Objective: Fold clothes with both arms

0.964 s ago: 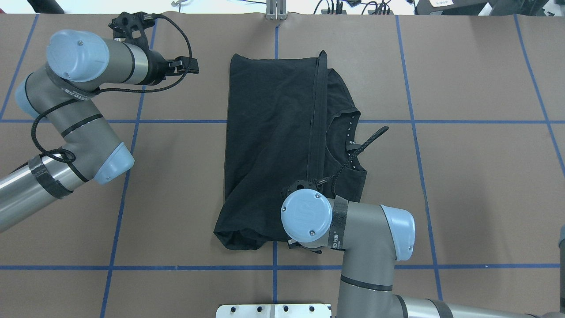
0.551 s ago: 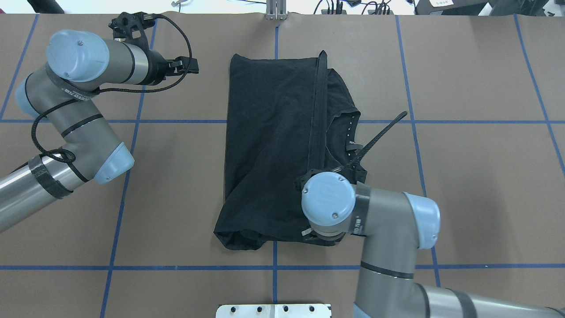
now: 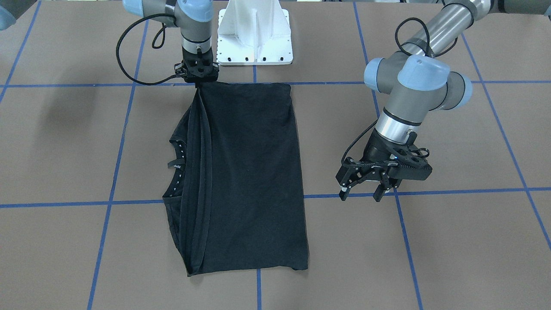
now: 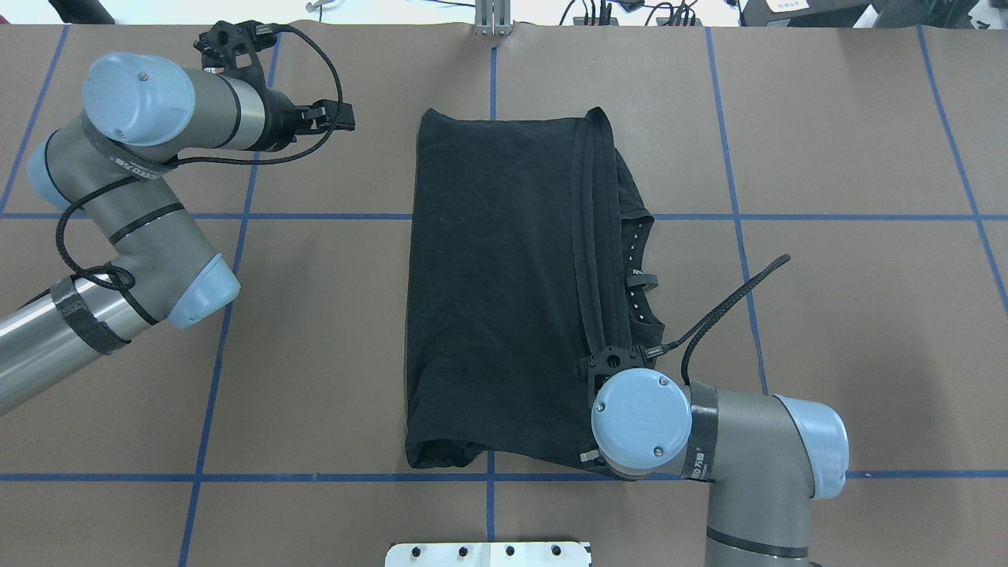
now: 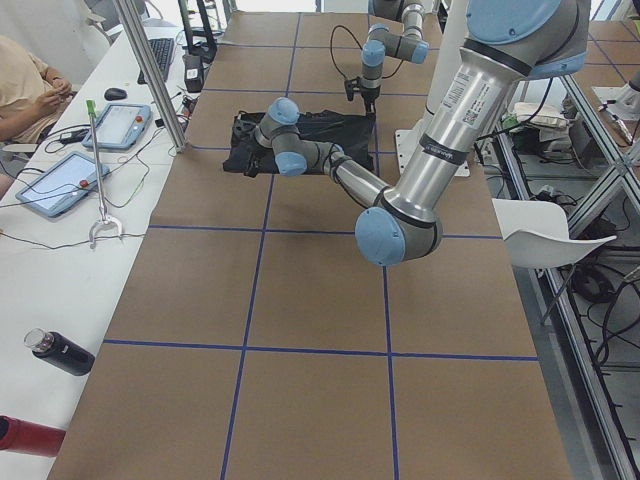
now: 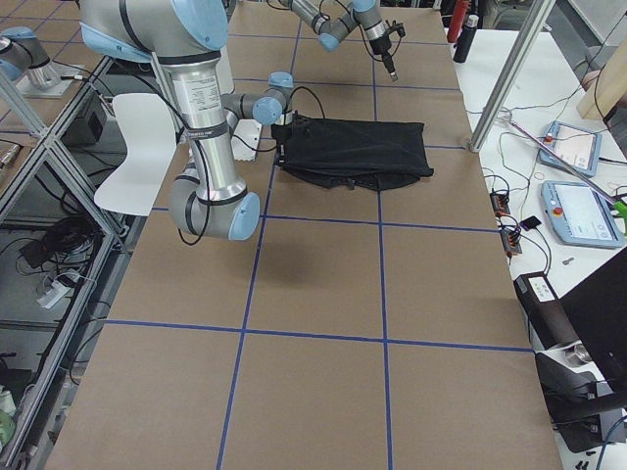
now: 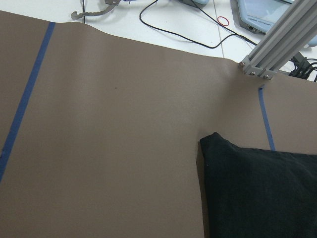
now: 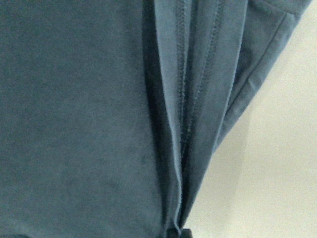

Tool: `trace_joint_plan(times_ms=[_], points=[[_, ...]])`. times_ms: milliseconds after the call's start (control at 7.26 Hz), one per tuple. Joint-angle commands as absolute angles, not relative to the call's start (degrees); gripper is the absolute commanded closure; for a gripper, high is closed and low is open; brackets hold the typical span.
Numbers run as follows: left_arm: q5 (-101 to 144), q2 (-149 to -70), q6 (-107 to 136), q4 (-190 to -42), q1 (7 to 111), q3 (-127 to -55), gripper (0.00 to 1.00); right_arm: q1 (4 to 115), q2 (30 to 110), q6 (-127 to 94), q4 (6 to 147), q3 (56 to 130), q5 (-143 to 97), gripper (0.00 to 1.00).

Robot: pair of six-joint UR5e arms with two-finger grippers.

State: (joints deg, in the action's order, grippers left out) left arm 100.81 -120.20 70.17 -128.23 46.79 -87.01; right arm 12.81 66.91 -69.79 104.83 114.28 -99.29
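Note:
The black T-shirt lies folded lengthwise in the middle of the brown table, its collar with small white marks peeking out on my right side. It also shows in the front view and the left wrist view. My right gripper is shut on the shirt's hem corner nearest the base; in the overhead view its wrist hides the fingers. The right wrist view is filled with the shirt's fabric, its hems running down to the grip. My left gripper hovers open and empty beside the shirt.
The white base mount stands at the robot's edge of the table. An aluminium post rises at the far edge. Blue tape lines grid the table. A side bench holds tablets, with a seated person and bottles.
My right arm has moved to my right and back toward the base, dragging the shirt's near end with it; the shirt now lies straighter. The left arm has not moved.

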Motion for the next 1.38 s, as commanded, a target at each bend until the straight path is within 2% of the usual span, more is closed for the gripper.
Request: trace_joint_plan(times_ms=[0,138,275,413,688,1239], points=[[100.72,-120.23,71.54,-128.23,46.58,-87.1,0.01,12.65,67.68,-71.54,104.68,114.52,-98.7,0.9],[100.72,-120.23,71.63,-128.23,46.58,-87.1,0.01,13.35,67.59,-71.8,104.68,114.61,-98.61,0.64],[100.72,-120.23,71.54,-128.23,46.58,-87.1,0.01,14.14,67.33,-77.72,104.24,114.52,-98.61,0.33],[100.72,-120.23,71.63,-128.23,46.58,-87.1,0.01,14.85,67.24,-86.66,101.63,114.52,-98.09,0.12],[100.72,-120.32,71.63,-128.23,46.58,-87.1,0.01,15.56,67.67,-104.7,93.54,114.35,-96.07,0.12],[100.72,-120.23,71.63,-128.23,46.67,-87.36,0.01,13.02,67.85,-128.38,93.25,112.33,-91.59,0.13]])
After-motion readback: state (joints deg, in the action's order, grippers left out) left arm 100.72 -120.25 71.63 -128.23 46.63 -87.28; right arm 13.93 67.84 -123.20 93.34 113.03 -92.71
